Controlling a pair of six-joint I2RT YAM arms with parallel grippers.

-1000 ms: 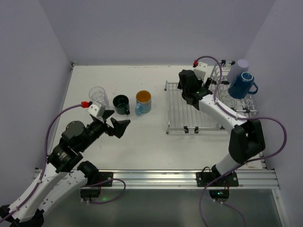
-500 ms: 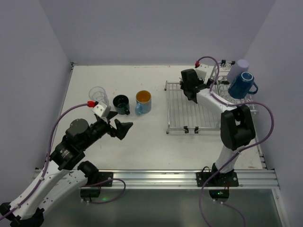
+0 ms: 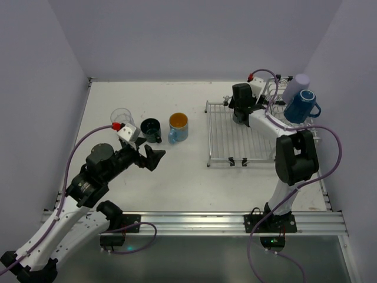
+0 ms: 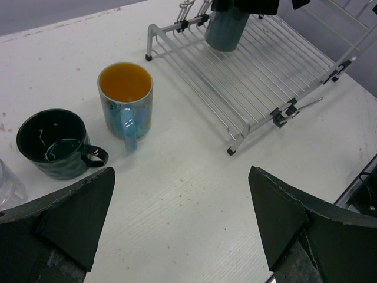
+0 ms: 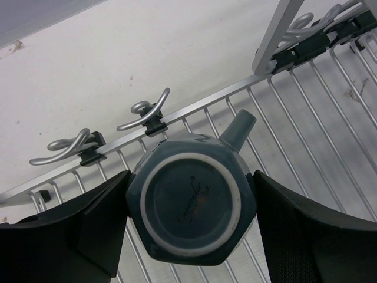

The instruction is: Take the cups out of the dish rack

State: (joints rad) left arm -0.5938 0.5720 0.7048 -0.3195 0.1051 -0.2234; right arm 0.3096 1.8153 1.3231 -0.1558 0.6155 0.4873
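Observation:
The silver wire dish rack (image 3: 235,144) stands at the right; it also shows in the left wrist view (image 4: 265,65). My right gripper (image 3: 240,114) is at its far left corner. Its fingers press both sides of an upside-down dark teal mug (image 5: 191,200), which also shows in the left wrist view (image 4: 227,29). A lavender tumbler (image 3: 297,85) and a dark blue mug (image 3: 300,106) sit in the taller basket end. On the table at the left stand a clear glass (image 3: 121,116), a second dark teal mug (image 3: 151,130) and a light blue mug with orange inside (image 3: 178,127). My left gripper (image 3: 150,158) is open and empty, in front of them.
Grey walls close in the table on the left, back and right. A metal rail (image 3: 235,221) runs along the near edge. The rack's far rail carries wire hooks in black clips (image 5: 150,121).
My right gripper has moved toward the far edge of the rack. My left arm has shifted slightly forward and right, still open.

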